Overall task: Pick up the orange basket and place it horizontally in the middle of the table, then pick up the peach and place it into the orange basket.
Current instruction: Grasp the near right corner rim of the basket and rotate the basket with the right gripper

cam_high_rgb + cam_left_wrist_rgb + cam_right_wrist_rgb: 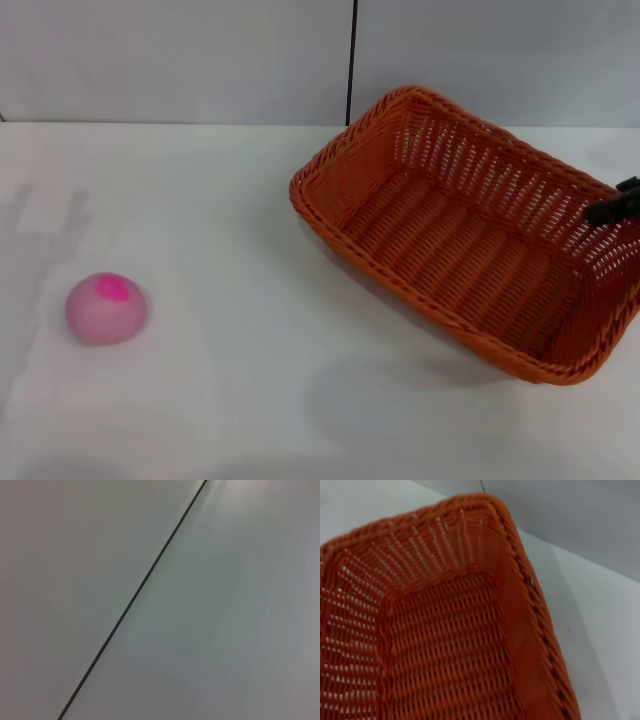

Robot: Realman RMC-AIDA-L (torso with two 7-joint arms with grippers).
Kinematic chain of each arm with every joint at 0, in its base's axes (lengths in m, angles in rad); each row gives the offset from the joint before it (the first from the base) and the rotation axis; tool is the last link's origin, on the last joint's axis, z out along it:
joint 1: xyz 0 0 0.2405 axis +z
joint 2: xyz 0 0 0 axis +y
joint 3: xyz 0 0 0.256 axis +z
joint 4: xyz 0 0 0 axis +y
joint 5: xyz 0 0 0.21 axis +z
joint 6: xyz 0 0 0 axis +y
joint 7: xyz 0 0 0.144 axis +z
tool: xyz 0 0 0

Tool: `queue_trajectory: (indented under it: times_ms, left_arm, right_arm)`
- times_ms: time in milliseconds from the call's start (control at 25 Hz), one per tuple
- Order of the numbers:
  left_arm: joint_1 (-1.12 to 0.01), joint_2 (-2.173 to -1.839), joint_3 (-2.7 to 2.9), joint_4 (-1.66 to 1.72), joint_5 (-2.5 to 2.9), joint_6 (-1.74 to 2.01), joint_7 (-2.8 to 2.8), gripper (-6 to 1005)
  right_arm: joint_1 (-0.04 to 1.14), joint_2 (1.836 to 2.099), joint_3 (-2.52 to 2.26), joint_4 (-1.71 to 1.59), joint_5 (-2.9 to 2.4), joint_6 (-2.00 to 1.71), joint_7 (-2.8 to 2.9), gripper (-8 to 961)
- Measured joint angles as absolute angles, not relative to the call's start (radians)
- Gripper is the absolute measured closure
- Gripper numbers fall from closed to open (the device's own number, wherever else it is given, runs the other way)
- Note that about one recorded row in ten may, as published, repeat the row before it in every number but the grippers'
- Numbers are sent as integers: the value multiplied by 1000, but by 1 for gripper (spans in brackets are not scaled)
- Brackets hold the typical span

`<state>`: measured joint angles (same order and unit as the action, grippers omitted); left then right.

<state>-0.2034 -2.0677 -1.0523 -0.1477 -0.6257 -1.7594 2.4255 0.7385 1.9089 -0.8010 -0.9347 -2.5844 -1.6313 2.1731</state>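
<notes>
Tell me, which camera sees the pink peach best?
The head view: the peach sits whole on the table, left of the orange basket. The left wrist view shows only blank grey wall, and the right wrist view only basket weave, no peach.

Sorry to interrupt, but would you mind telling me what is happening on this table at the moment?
The right gripper is at the right end of the orange basket, which sits skewed on the right part of the table and is empty. The peach lies alone on the left, untouched. The left arm is out of the head view, its wrist camera facing a plain wall.
</notes>
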Motion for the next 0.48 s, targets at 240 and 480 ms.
queue_trajectory:
  times_ms: [240, 480]
  left_arm:
    - [-202, -2068, -1052, -150, -626, -1759, 2425, 164]
    - [-202, -2068, -1052, -150, -626, -1759, 2425, 165]
  right_arm:
    - [734, 1913, -807, -896, -2584, -1597, 2151, 236]
    - [730, 1920, -807, -899, -2585, -1600, 2132, 324]
